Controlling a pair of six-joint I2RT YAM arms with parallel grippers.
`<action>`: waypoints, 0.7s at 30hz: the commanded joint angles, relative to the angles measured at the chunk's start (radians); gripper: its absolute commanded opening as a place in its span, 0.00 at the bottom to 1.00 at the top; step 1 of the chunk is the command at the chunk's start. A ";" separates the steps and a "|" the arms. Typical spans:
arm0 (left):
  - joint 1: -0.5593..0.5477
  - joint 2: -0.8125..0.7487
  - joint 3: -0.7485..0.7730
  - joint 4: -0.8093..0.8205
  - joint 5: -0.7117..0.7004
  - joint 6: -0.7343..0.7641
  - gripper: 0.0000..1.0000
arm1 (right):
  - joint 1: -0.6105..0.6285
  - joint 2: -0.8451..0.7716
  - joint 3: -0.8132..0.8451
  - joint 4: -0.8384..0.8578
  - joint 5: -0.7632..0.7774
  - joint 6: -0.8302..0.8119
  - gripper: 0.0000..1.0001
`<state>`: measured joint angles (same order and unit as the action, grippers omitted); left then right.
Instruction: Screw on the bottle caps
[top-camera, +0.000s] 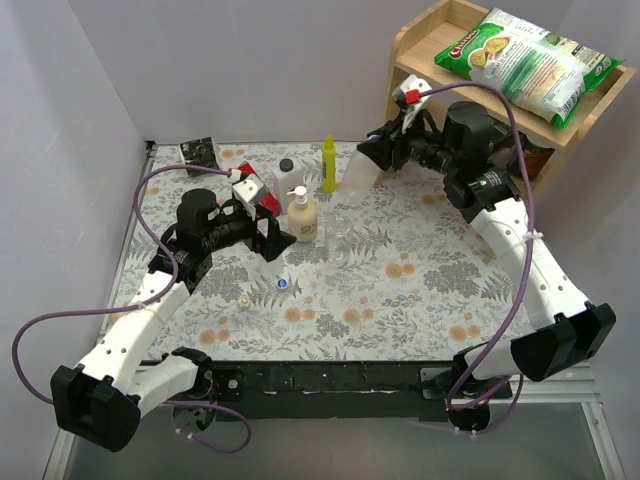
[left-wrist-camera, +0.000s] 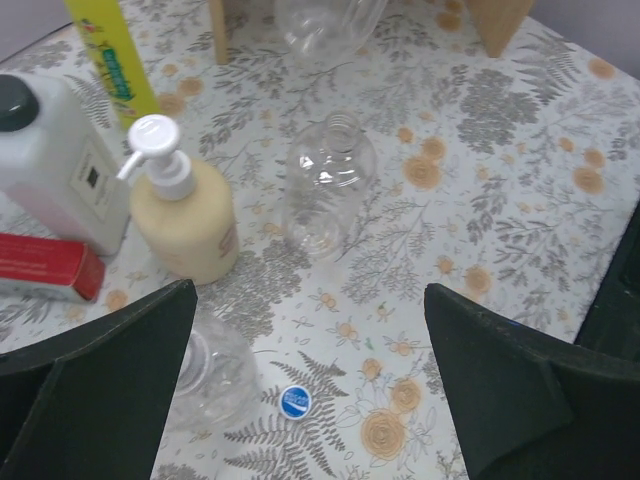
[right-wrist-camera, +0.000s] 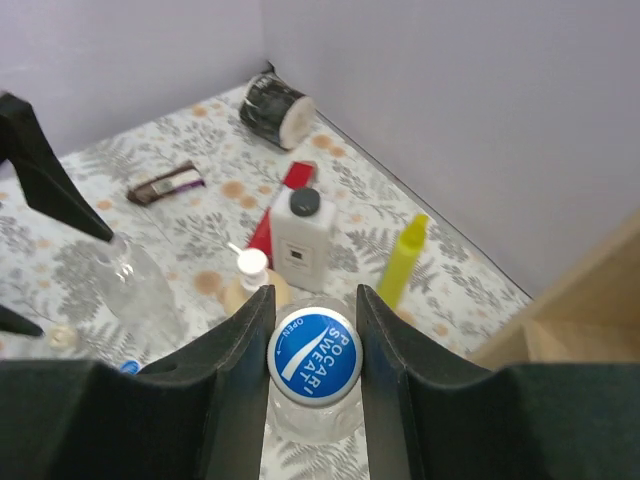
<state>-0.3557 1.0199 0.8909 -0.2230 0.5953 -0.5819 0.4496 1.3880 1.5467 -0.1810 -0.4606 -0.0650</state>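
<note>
**A:** Start on the left. What's done over there?

**B:** Nothing, I'd say. The pale cap (top-camera: 244, 299) lies loose on the flowered table (top-camera: 420, 300), toward the front edge and touching no bottle. Behind it, the left gripper (left-wrist-camera: 310, 295) hangs above the table with its jaws spread wide and nothing between them.

**A:** Anything under it?

**B:** A near bottle (left-wrist-camera: 220, 372), half hidden behind one finger. The loose blue cap (left-wrist-camera: 295, 401) lies flat on the table just beside that bottle. In the right wrist view, the bottle's neck looks bare.

**A:** And the middle?

**B:** An open bottle (left-wrist-camera: 330, 185) stands past the soap pump (left-wrist-camera: 190, 215), its mouth plainly uncovered.

**A:** So where is the work happening?

**B:** On the right. The right gripper (right-wrist-camera: 312, 300) is clamped on a second blue cap (right-wrist-camera: 314, 355). That cap sits on top of the far bottle (top-camera: 358, 180), toward the back of the table. I can't tell whether the threads have caught.

**A:** Your tally?

**B:** One cap is being fitted and none is clearly finished. Two caps lie loose, and at least two necks are waiting.
</note>
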 joint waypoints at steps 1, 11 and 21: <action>0.017 -0.035 0.037 -0.036 -0.160 0.057 0.98 | -0.072 -0.090 -0.101 0.003 -0.042 -0.159 0.01; 0.072 -0.043 0.051 -0.055 -0.132 0.044 0.98 | -0.147 -0.164 -0.469 0.143 -0.003 -0.252 0.01; 0.150 -0.079 0.016 -0.050 -0.006 -0.021 0.98 | -0.164 -0.153 -0.554 0.137 0.011 -0.254 0.02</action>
<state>-0.2272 0.9848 0.9077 -0.2703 0.5159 -0.5739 0.2890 1.2507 1.0111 -0.1143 -0.4545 -0.3042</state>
